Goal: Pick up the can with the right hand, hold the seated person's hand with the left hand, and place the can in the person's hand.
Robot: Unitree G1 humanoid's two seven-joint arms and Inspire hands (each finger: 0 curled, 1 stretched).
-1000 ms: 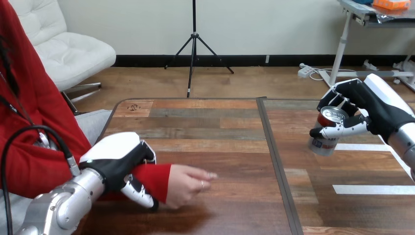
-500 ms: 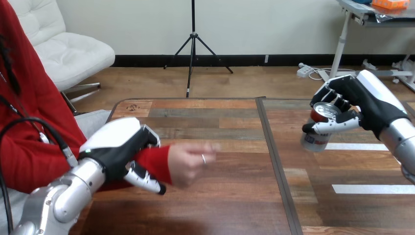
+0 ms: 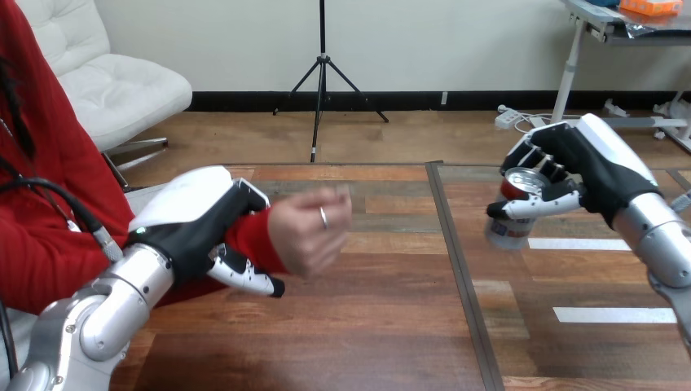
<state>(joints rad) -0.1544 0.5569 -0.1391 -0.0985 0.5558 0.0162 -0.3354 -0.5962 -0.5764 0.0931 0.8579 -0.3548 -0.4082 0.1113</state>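
Already two steps look done: the right hand (image 3: 599, 167) is clenched round the can (image 3: 512, 221), held in the air over the right half of the tabletop (image 3: 391, 326), and the left hand (image 3: 200, 224) wraps the person's wrist (image 3: 254, 243). What is left is delivery, since the person's hand (image 3: 310, 232), loosely curled, is well apart from the can.

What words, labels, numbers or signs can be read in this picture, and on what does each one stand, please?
Can, gripped in the right hand: dark print on its pale lower band, too blurred to read.
White tape strips on the table: no print on them.
No text here can be read.
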